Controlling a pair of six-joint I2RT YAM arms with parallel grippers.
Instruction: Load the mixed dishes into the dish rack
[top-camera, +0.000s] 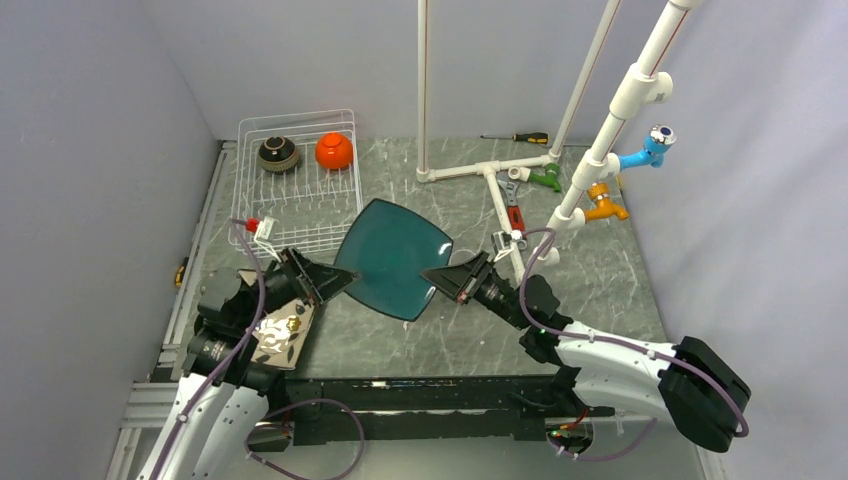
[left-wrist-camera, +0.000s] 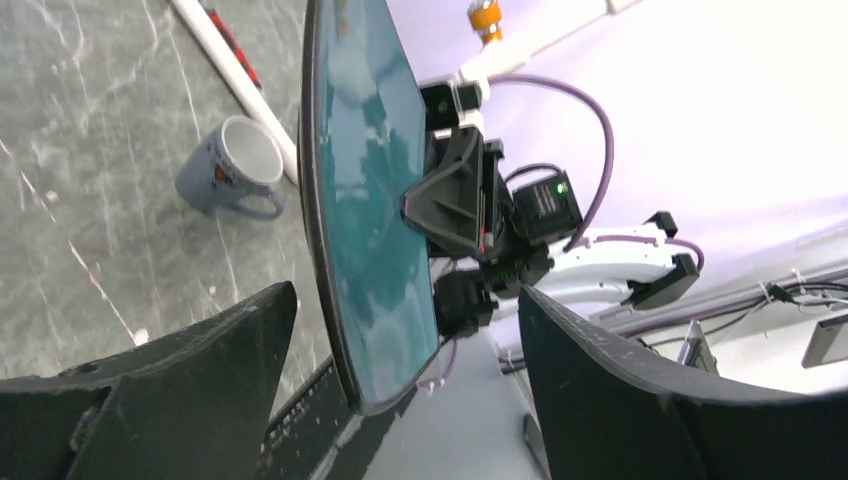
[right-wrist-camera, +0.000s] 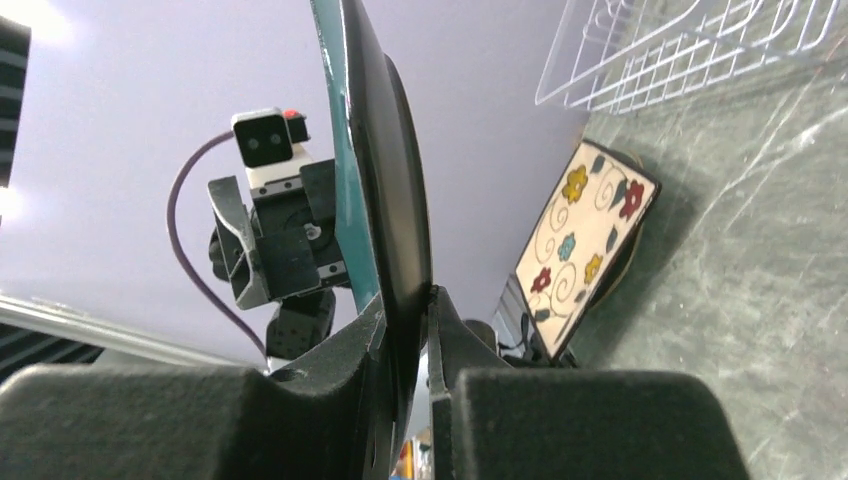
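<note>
The dark teal plate (top-camera: 392, 258), clamped at the middle of one side by the right gripper (right-wrist-camera: 408, 300) and hanging untouched between the wide-spread fingers of the left gripper (left-wrist-camera: 405, 295), is best centred and pinched firmly there before the right's clamp is eased, the dish rack (top-camera: 297, 117) lying just beyond the left gripper.

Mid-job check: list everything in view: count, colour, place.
rack: one, white, back left
brown bowl: one, dark brown, in rack
orange bowl: one, orange, in rack
teal plate: one, teal, between the arms
flowered plate: one, pale, under left arm
mug: one, grey, beside a pipe
pipe frame: one, white, back right
taps: three, blue, orange, green, on frame
screwdriver: one, black-yellow, back edge
left tool: one, black, open around plate's edge
right tool: one, black, shut on plate's edge
</note>
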